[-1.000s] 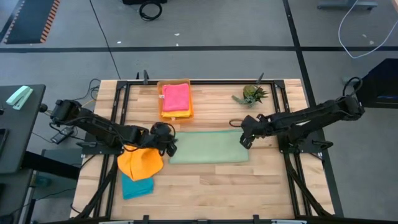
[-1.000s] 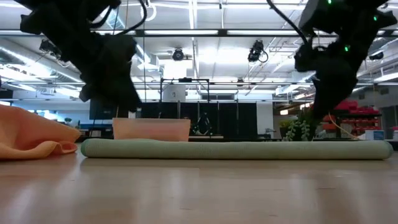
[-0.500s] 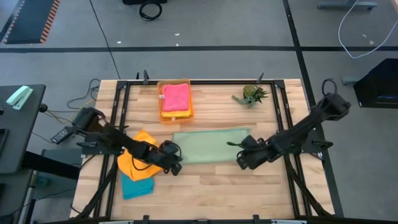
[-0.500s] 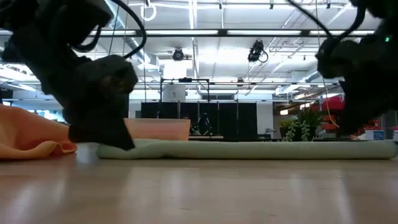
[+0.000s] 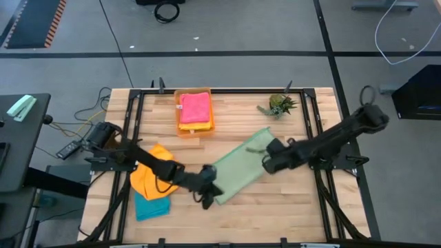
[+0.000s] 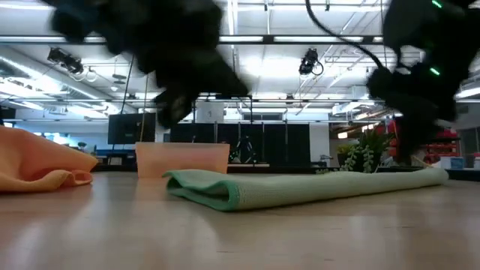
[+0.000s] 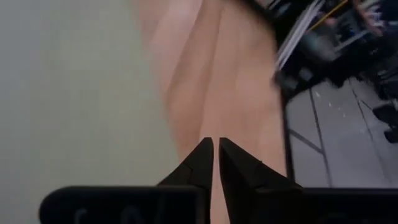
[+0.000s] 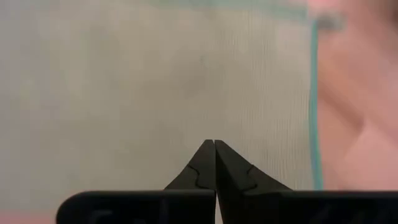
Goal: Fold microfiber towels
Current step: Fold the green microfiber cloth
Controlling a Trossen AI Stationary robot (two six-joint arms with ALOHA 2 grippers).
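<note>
With the left hand [image 5: 209, 192] and right hand [image 5: 269, 162] both clenched at opposite ends of the sage green towel [image 5: 240, 172], which lay skewed on the surface [image 5: 289, 213], the fold probably needed matched, even pulls.

I see a wooden tabletop [image 5: 289, 207] with a black frame around it. Under it the floor [image 5: 241, 69] is grey, with dark lines running across it. A black cable [image 5: 166, 10] lies coiled on the floor at the far side. A black side table [image 5: 21, 148] stands to the left. Looking across the room, I see long bright lights [image 6: 300, 39] on the ceiling and dark racks [image 6: 262, 142] far back.
</note>
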